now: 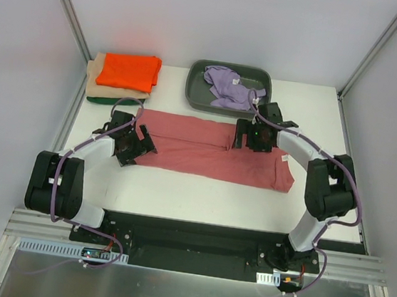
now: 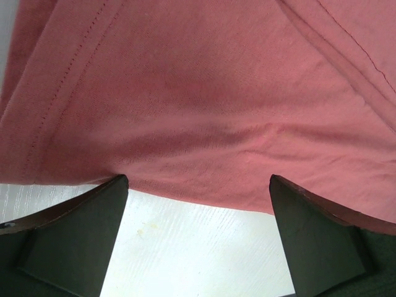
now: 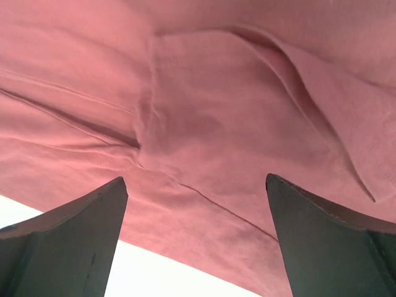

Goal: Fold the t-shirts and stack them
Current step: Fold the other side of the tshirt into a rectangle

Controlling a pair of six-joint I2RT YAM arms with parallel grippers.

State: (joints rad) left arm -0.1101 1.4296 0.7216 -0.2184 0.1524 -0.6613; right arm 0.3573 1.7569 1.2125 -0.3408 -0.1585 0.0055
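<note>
Top external view, read from the arm bases outward. Nearest is a strip of white tabletop [image 1: 200, 199]. Just beyond it lies the rose-red t-shirt [image 1: 198, 148], flat on the tabletop in a long band running left to right, with layers overlapping right of its middle.

The left fingers [image 2: 68, 247] sit at the shirt's left end. The wrist view shows them spread wide and pinching nothing, their tips at the shirt's near edge with tabletop showing between them. The right fingers [image 3: 68, 241] hang over the shirt right of its middle, also spread wide and empty, above a doubled flap with soft creases.

The cloth looks thin, light and limp. It will likely sag from any single grip, and its layers may slide apart. The stitched hems and the corners at each end look like the best holds, pinched through every layer, with both ends lifted together.

Beyond the shirt's left end is a folded stack: an orange t-shirt [image 1: 128, 70] on a tan t-shirt [image 1: 91, 82], with a dark green t-shirt [image 1: 107, 100] at the bottom. Beyond the shirt's right half, a dark grey tray [image 1: 194, 94] holds a crumpled lavender t-shirt [image 1: 227, 87].
</note>
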